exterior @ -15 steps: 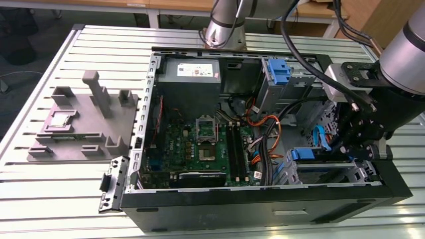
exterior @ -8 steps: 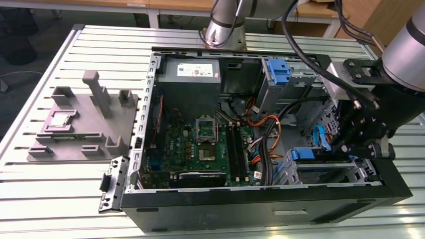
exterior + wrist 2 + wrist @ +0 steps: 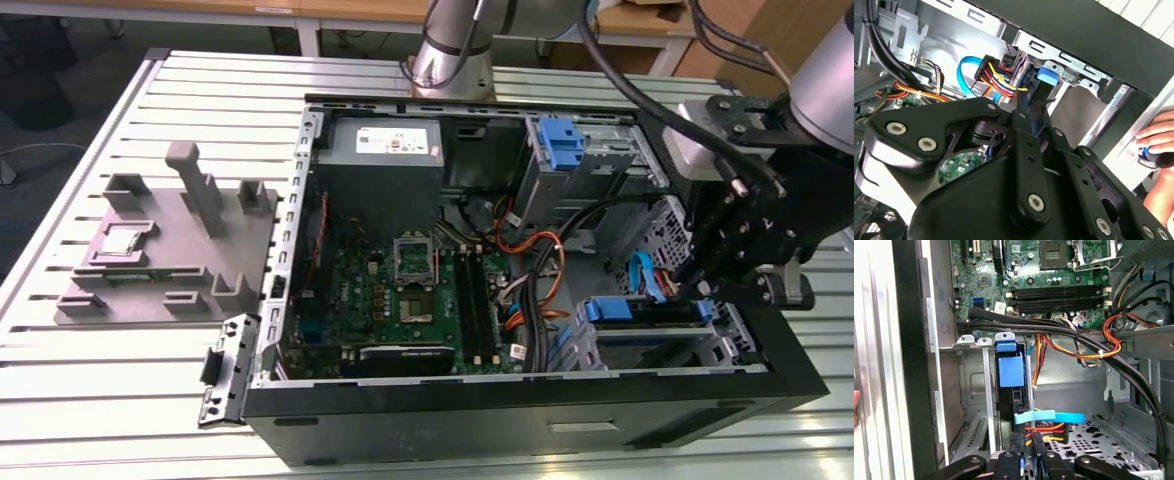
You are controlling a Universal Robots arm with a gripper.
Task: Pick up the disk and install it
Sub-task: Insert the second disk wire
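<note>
Slatted metal surface [image 3: 160, 400] carries the open computer case [image 3: 534, 420], where the disk [image 3: 1011, 372] sits edge-on in the bay, just ahead of the hand's fingertips.

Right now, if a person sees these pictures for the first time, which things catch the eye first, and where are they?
First comes the open computer case lying on the slatted table, its green motherboard exposed. Next is the black gripper at the exterior view's right, reaching into the drive bay, where the disk with its blue carrier stands on edge in a slot. A bundle of orange, red and yellow wires crosses above that bay in the first wrist view.
</note>
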